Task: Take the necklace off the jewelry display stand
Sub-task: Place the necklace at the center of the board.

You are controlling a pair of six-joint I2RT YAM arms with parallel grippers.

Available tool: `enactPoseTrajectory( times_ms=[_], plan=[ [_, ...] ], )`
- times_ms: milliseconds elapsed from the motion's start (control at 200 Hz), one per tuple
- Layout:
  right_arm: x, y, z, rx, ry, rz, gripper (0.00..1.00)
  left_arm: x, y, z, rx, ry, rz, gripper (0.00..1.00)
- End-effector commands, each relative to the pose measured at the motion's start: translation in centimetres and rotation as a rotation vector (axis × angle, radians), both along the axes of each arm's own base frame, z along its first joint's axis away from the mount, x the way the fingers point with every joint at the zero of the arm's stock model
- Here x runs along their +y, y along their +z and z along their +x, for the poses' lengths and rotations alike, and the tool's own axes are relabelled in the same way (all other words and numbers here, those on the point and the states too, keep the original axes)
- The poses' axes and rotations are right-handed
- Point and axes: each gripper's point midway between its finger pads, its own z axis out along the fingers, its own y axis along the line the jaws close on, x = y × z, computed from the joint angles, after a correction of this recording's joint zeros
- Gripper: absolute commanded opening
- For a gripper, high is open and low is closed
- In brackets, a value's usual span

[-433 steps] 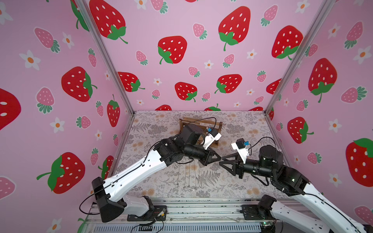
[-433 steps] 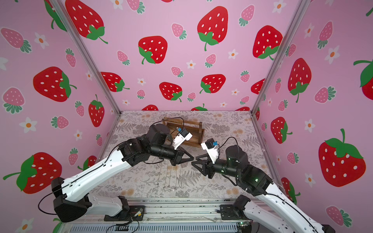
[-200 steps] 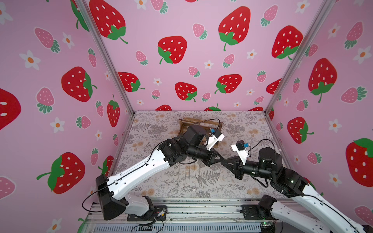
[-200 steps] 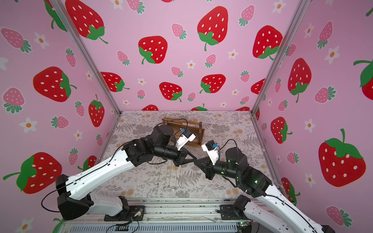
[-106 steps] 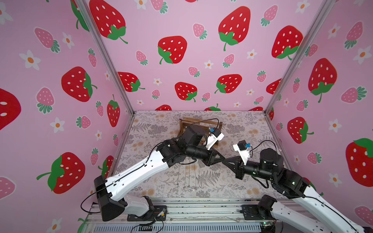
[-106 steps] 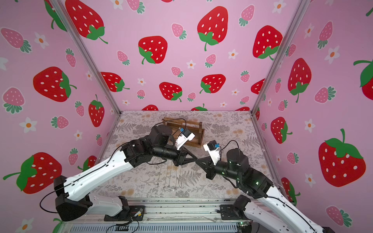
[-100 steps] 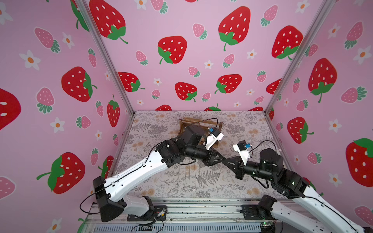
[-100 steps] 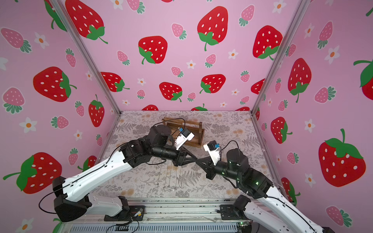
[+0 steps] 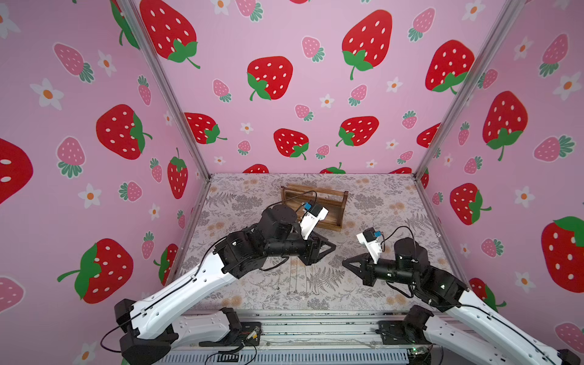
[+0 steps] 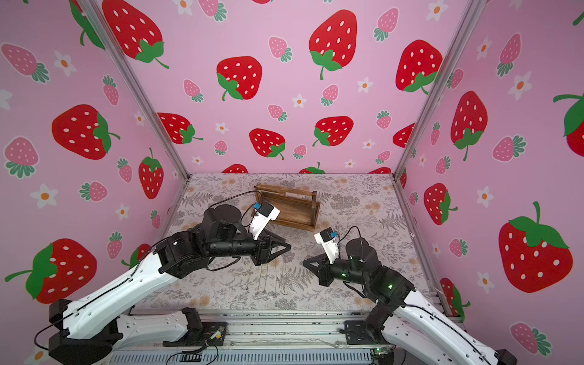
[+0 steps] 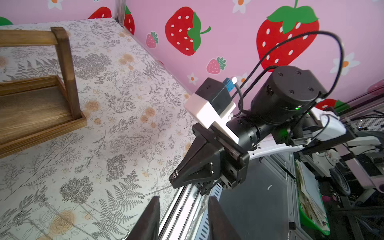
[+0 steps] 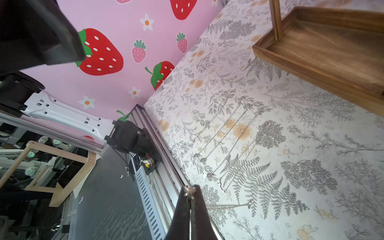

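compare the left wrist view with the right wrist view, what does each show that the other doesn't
Left wrist only: the right gripper seen from outside, shut with a bit of chain at its tip, and the left gripper, open with nothing between its fingers. Right wrist only: the full length of the strands of the thin silver necklace, laid out on the grey floral table mat. Both: the brown wooden jewelry display stand and that mat.
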Motion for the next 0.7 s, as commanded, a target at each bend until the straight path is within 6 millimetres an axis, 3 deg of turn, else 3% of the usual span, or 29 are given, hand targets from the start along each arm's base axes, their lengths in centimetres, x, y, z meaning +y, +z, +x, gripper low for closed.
enactPoseTrajectory(
  times_ms=[0,290,695],
  plan=[
    [1.2,0.6,-0.7,0.050,0.045,0.080,0.00,0.9,-1.2,0.5,-0.023,0.041,0.050,0.39],
    [2.4,-0.9,-1.8,0.108,0.098,0.100,0.00,2.4,-2.6,0.9,-0.042,0.097,0.101,0.37],
    [3.4,-2.1,-2.8,0.147,0.136,0.090,0.00,3.0,-3.3,1.1,-0.056,0.119,0.128,0.38]
  ],
)
